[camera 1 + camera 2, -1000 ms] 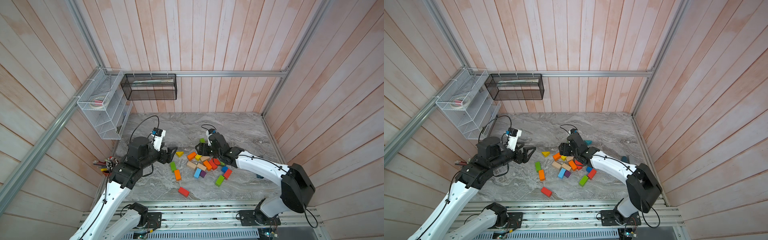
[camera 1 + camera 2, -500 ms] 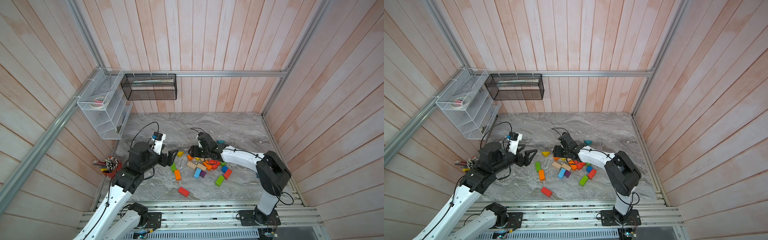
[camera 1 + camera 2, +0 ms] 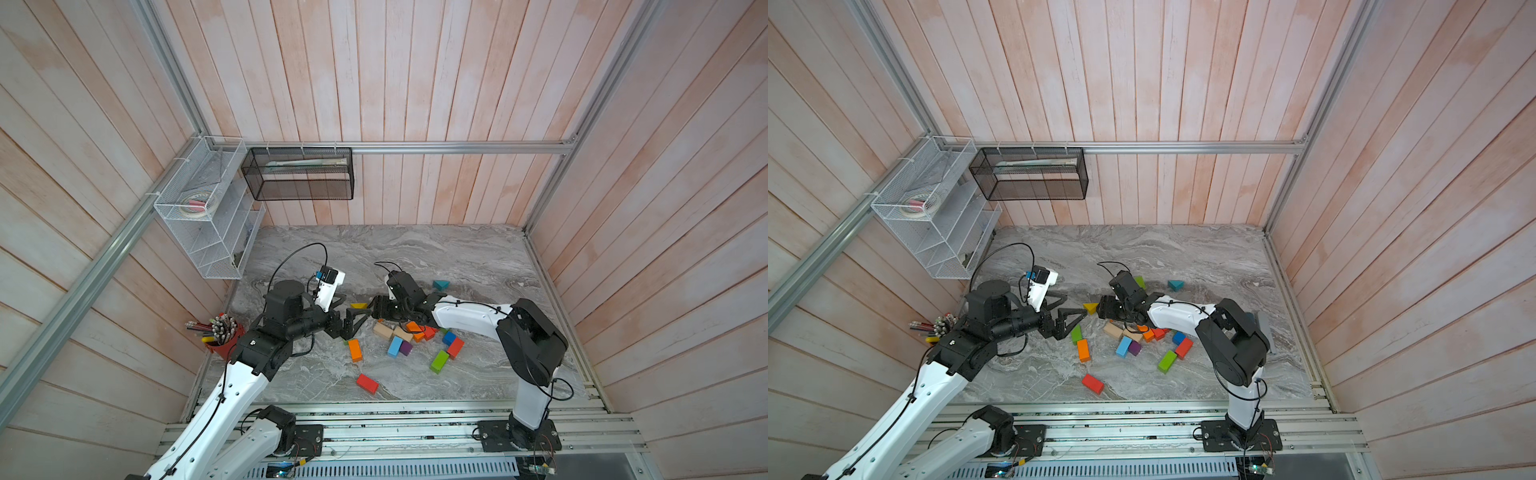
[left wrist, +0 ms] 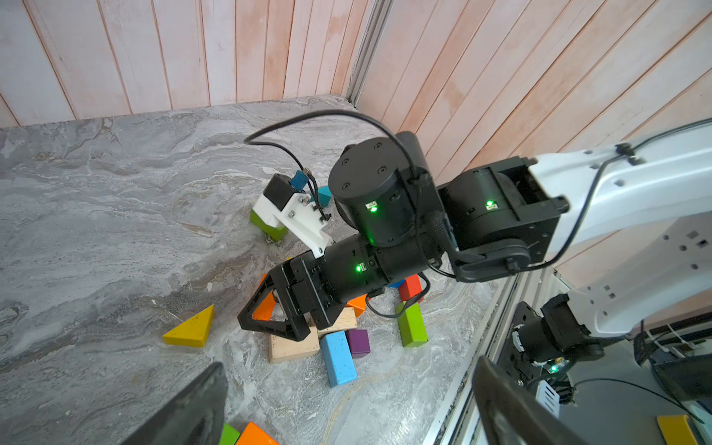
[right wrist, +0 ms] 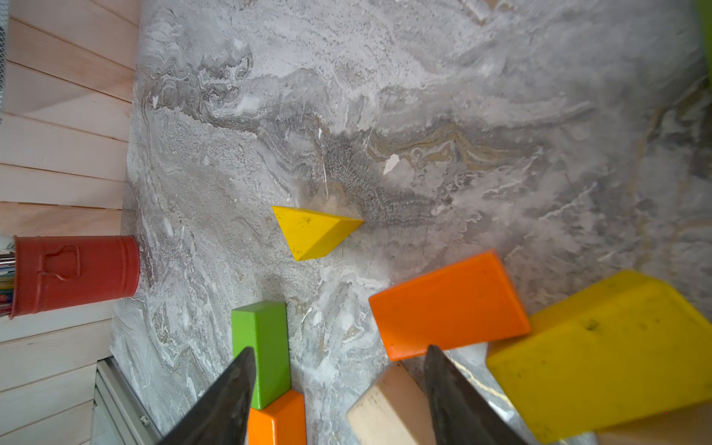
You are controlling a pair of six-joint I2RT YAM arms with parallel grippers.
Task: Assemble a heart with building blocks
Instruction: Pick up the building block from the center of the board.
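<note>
**A:** Where do the blocks lie?

**B:** The blocks (image 3: pixel 401 338) are scattered on the table (image 3: pixel 457 257). Most sit in a loose heap under and behind the right gripper (image 5: pixel 340 348), touching at odd angles.

**A:** And the yellow wedge?

**B:** The yellow wedge (image 5: pixel 314 231) lies flat and alone, just ahead of the right gripper's tips. In both top views it sits between the two grippers.

**A:** How does the right gripper stand?

**B:** Its jaws are partly spread and pinch nothing. A green block (image 5: pixel 260 346) lies beside one finger and an orange block (image 5: pixel 449 304) by the other tip. A tan block (image 5: pixel 385 408) lies under the gap. A big yellow block (image 5: pixel 601 354) lies against the orange one.

**A:** The left one?

**B:** The left gripper (image 3: pixel 1076 304) is spread as wide as it goes and holds nothing. It hangs above the table, its tips towards the right gripper. Below it, the green block meets an orange brick (image 3: pixel 1083 350) end to end.

**A:** Any strays?

**B:** A red block (image 3: pixel 367 383) lies well apart, back towards the arm bases. A teal wedge (image 3: pixel 441 285) lies apart beside the right wrist.

**A:** Any writing?

**B:** A red cup (image 5: pixel 77 273) of pencils (image 3: pixel 216 326) stands well behind the left gripper. Its side bears a raised outline that I cannot read as letters.
</note>
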